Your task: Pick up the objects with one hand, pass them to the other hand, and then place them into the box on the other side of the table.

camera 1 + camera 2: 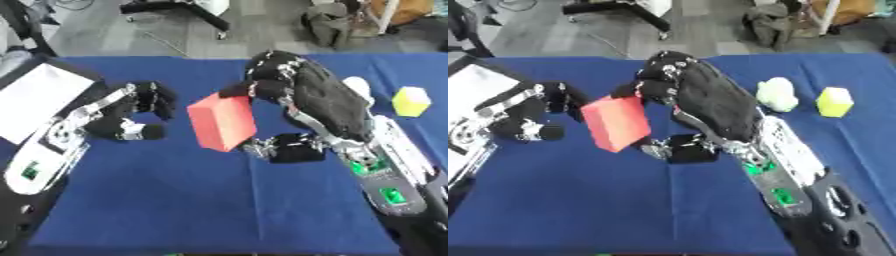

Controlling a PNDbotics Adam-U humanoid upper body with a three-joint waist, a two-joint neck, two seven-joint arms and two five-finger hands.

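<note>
The blue table [175, 200] stretched under both of your arms. Your right hand [306, 95] was the biggest thing over it, reaching in from the lower right with its back turned up. Its fingers [262, 90] curled over the top of the red block [223, 121] and its thumb [284, 147] pressed in from below, so the block was clamped between them and held tilted, off the cloth.

Your left hand [131, 112] sat just to the left of that block, close but apart from it. Its fingers [157, 100] were bent in a half-open cup facing the block, with the thumb [140, 132] sticking out beneath; it gripped nothing.

Behind your left hand, at the table's far left edge, lay a white box [39, 97], though so little of it showed that it could have been a flat tray.

Past your right hand, on its far right side, a pale green lumpy object [778, 94] rested on the cloth, and just beyond that stood a small yellow block [834, 101].
</note>
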